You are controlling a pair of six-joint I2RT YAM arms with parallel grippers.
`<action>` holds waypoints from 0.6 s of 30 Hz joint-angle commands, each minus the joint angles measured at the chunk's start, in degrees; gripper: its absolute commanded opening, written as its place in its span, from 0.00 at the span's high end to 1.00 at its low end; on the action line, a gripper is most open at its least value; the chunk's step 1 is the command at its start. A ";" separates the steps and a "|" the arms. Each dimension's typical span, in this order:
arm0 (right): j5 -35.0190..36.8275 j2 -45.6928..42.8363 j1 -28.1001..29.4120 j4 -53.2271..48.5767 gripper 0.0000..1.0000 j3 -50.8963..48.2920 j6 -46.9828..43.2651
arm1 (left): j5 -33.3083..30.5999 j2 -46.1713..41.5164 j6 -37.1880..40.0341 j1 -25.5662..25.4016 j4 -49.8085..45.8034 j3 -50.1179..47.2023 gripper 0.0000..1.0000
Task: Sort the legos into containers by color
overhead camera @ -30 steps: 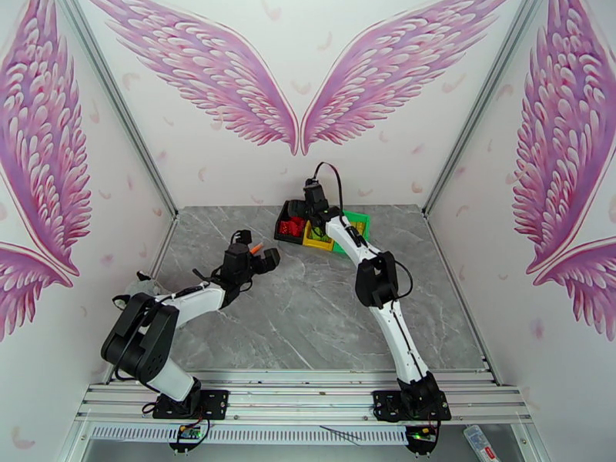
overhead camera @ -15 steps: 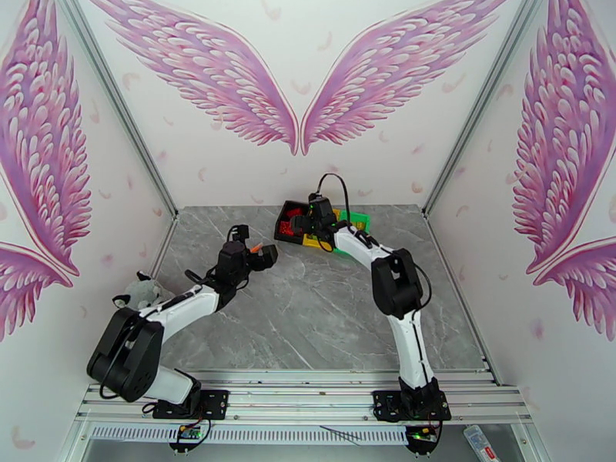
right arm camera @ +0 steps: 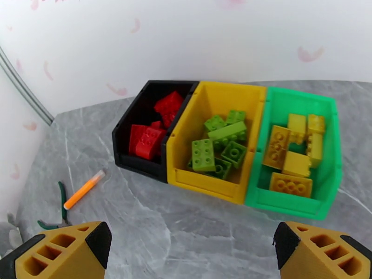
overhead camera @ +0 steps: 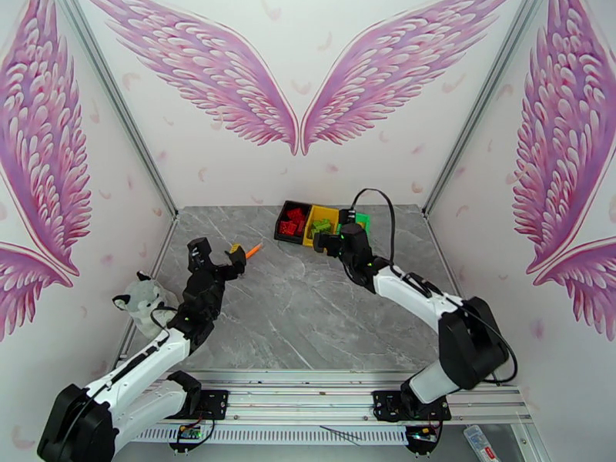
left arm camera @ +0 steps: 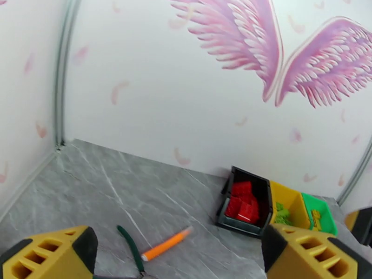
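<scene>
Three containers stand in a row at the back of the table: a black bin (right arm camera: 139,166) with red legos (right arm camera: 151,133), a yellow bin (right arm camera: 204,187) with light green legos (right arm camera: 218,145), and a green bin (right arm camera: 288,205) with yellow legos (right arm camera: 290,156). My right gripper (right arm camera: 188,256) is open and empty, just in front of the bins and a little above the table (overhead camera: 336,239). My left gripper (left arm camera: 176,261) is also open and empty, well to the left of the bins (overhead camera: 218,257), with the black bin (left arm camera: 237,222) ahead on its right.
Green-handled pliers (left arm camera: 165,245) lie on the grey table between the left gripper and the bins (overhead camera: 251,249). A grey stuffed toy (overhead camera: 145,300) sits at the table's left edge beside the left arm. White walls close in the back and both sides.
The right gripper has drawn back from above the bins toward the near right and opened fully. The left arm has swung back and to the left, away from the pliers.
</scene>
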 commanded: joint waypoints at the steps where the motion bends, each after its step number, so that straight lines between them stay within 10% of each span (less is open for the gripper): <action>1: 3.33 -9.91 0.42 4.69 0.01 -6.05 -0.09 | -6.76 -2.45 4.37 0.03 -0.98 2.88 0.01; 10: 13.95 -21.38 -0.48 20.03 0.01 -21.67 -11.89 | -1.98 -3.19 13.91 1.23 4.70 1.85 0.01; 18: 24.82 -11.75 -8.18 33.03 0.01 -22.96 -32.54 | -6.47 7.75 19.92 9.67 15.67 -6.88 0.01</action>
